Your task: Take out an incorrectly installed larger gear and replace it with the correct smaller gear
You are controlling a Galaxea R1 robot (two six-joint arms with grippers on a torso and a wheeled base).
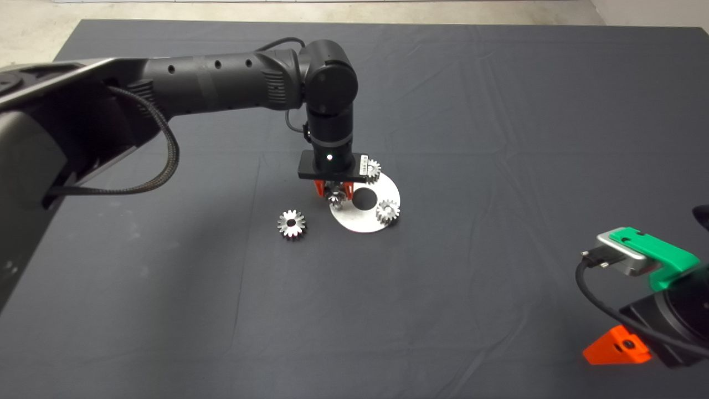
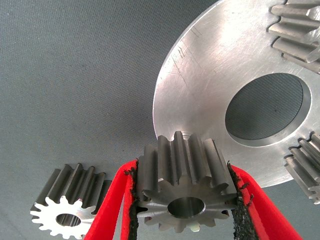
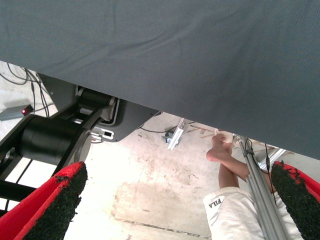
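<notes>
The left gripper [image 2: 182, 200] clamps the larger gear [image 2: 184, 187], bore axis upright, at the steel disc's [image 1: 388, 191] nine o'clock edge; thick, shiny, straight-toothed.

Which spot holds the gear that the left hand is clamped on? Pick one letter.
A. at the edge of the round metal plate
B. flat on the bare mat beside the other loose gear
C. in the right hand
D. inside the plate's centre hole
A: the left hand has both pads against the gear, which sits at the rim of the round metal plate, away from its centre hole.
</notes>
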